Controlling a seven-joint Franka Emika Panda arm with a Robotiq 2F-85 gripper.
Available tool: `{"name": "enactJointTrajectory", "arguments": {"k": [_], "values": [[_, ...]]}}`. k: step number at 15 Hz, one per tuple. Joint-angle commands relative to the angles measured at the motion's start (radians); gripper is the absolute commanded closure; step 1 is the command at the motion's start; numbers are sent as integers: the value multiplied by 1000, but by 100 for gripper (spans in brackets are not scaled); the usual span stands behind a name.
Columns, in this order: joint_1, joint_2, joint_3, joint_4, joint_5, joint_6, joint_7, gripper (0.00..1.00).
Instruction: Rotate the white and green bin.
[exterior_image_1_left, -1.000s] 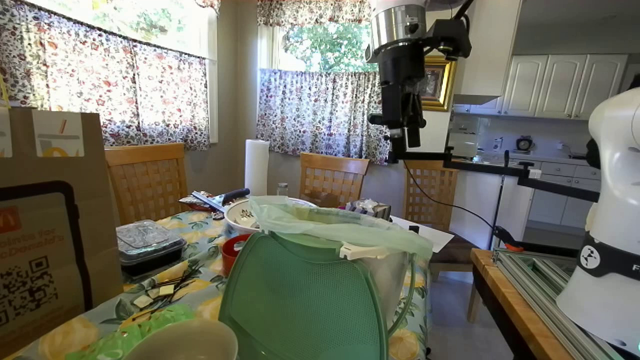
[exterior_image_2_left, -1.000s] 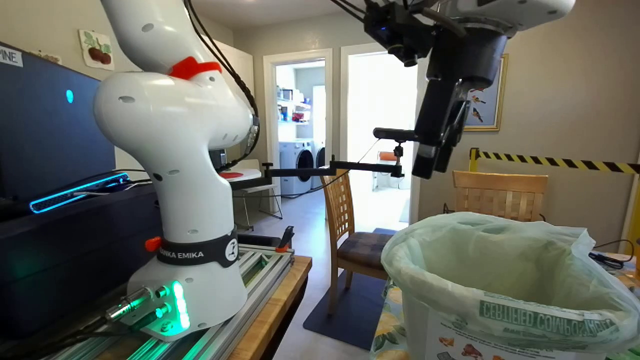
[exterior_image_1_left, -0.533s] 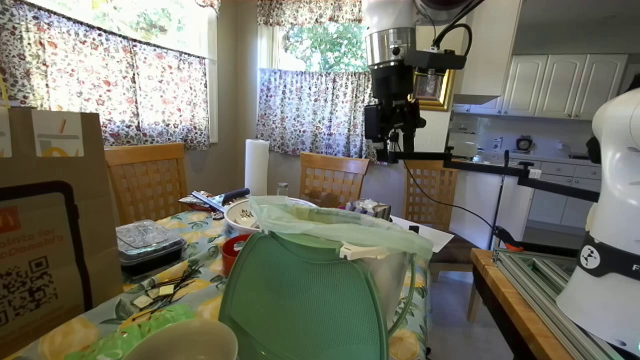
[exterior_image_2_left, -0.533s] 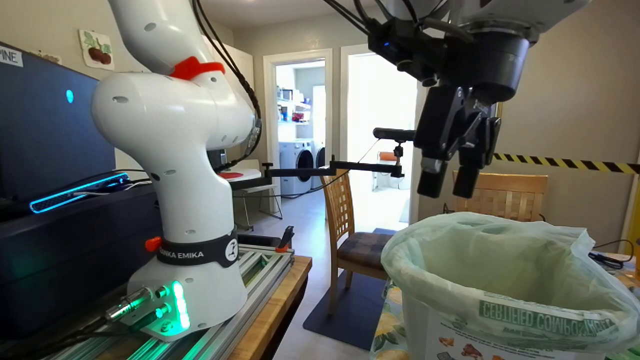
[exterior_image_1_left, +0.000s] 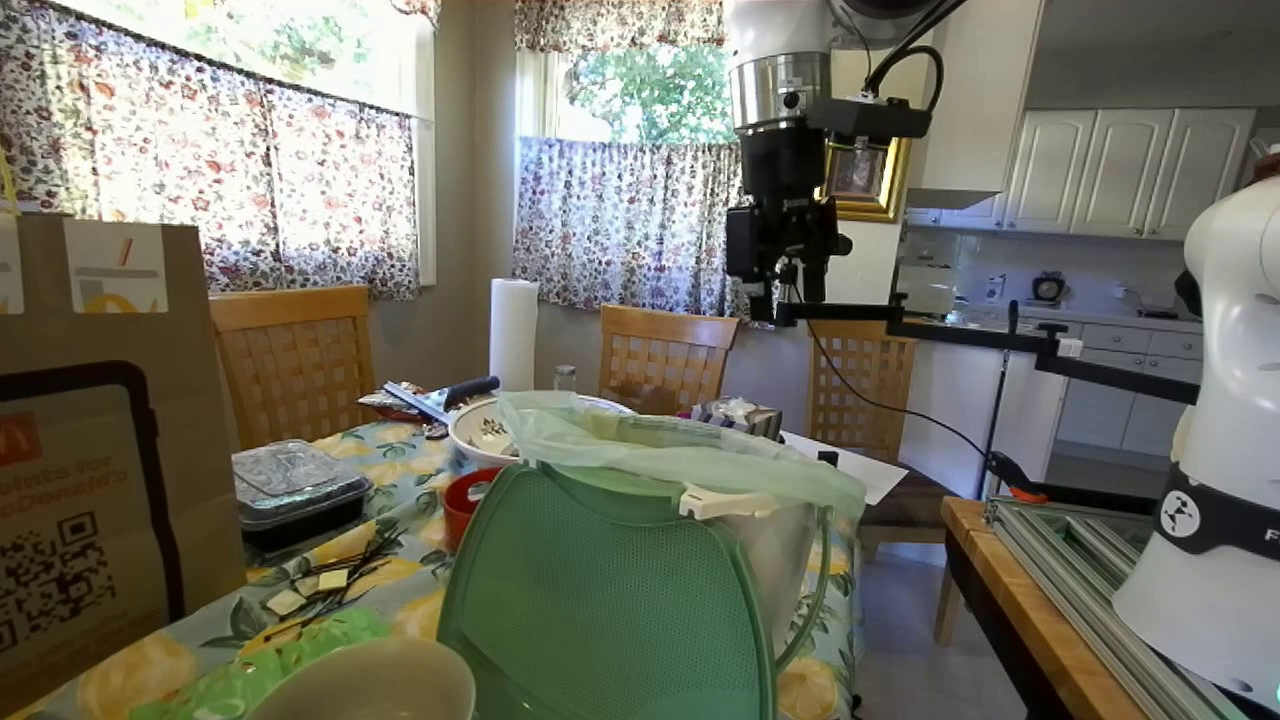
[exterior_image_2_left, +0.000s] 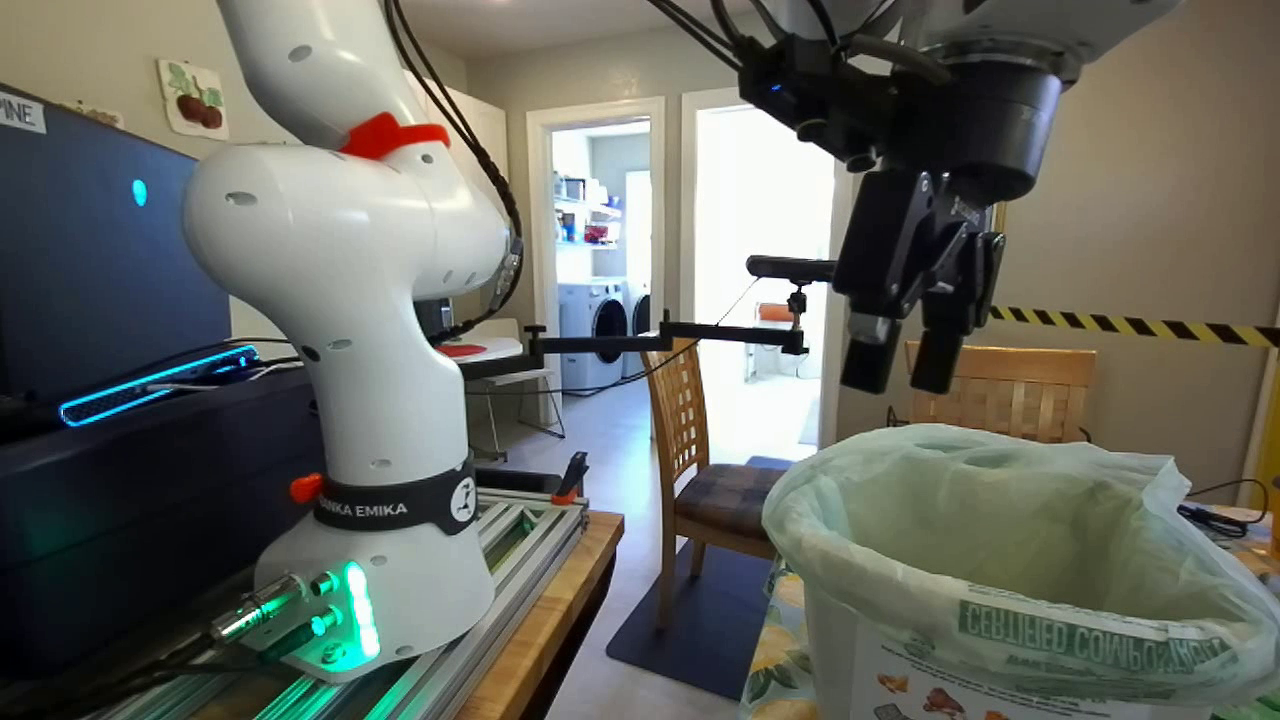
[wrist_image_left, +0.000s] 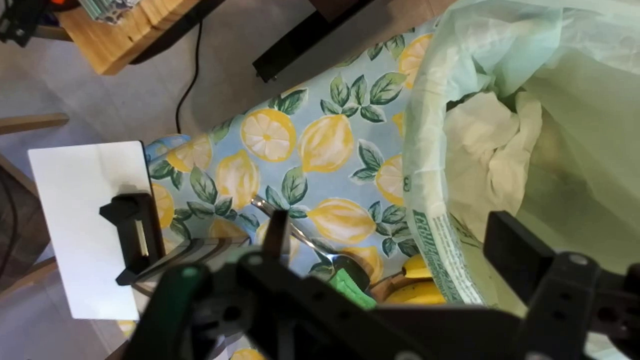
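Note:
The white and green bin stands upright on the table. In an exterior view its green lid (exterior_image_1_left: 610, 590) faces the camera, with the whitish liner (exterior_image_1_left: 680, 455) folded over the rim. In an exterior view its white printed body (exterior_image_2_left: 835, 640) and open top show. My gripper (exterior_image_2_left: 903, 375) is open and empty above the far side of the rim, apart from it; it also shows in an exterior view (exterior_image_1_left: 790, 297). In the wrist view the liner-covered rim (wrist_image_left: 425, 165) runs between the two spread fingers (wrist_image_left: 393, 235). Crumpled pale paper (wrist_image_left: 487, 145) lies inside the bin.
A black camera mount (exterior_image_2_left: 735, 335) reaches close beside the gripper. A spoon (wrist_image_left: 300, 235), bananas (wrist_image_left: 417, 292) and a green wrapper (wrist_image_left: 351, 287) lie near the bin. A red cup (exterior_image_1_left: 462, 515), patterned bowl (exterior_image_1_left: 485, 430), white bowl (exterior_image_1_left: 375, 685) and paper bag (exterior_image_1_left: 100, 450) share the table. Chairs (exterior_image_1_left: 665, 350) surround it.
Over the second, the wrist turned and the gripper shifted slightly, so its two fingers now show spread apart. In the last half second it barely moved. The bin has not moved.

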Motion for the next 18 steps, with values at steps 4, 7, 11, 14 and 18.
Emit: {"name": "enactJointTrajectory", "arguments": {"k": [4, 7, 11, 14, 18], "values": [[-4, 41, 12, -26, -104, 341, -27, 0], [-5, 46, 12, -17, -109, 386, -11, 0], [-5, 76, 16, -25, -135, 473, -14, 0], [-5, 76, 16, -25, -135, 474, -18, 0], [-5, 76, 16, -24, -135, 475, -19, 0]]}}
